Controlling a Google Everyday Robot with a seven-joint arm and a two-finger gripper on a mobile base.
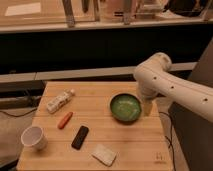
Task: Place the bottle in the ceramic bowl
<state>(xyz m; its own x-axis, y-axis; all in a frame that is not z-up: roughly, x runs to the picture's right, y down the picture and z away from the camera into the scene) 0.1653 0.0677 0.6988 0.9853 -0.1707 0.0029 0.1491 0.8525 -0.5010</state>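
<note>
Six things lie on the pale wooden slatted table (pixel 142 145), its boards smooth and running side to side. Far left at the back rests the small clear-whitish plastic bottle (pixel 59 101), lying on its side at a slant, white cap towards the back right, with a pale printed label around its body. Just in front of it lies a small orange carrot-shaped piece (pixel 65 120), matt and tapered. A round white cup (pixel 34 137) stands upright near the front left corner, mouth up. A flat black rectangular block (pixel 80 137) lies beside it, and a pale, soft-looking slab (pixel 104 154) sits near the front edge. The round shallow ceramic bowl (pixel 125 107), glossy green inside with a darker rim, stands right of centre, well apart from the bottle and with nothing in it.

From the right, the smooth white rounded robot arm (pixel 172 86) reaches in and bends over the table's back right part. Its gripper (pixel 147 106) hangs down from that bend, just beside the bowl's right rim; its jaws are spread wide and grip nothing, and I can make out little else of its shape
</note>
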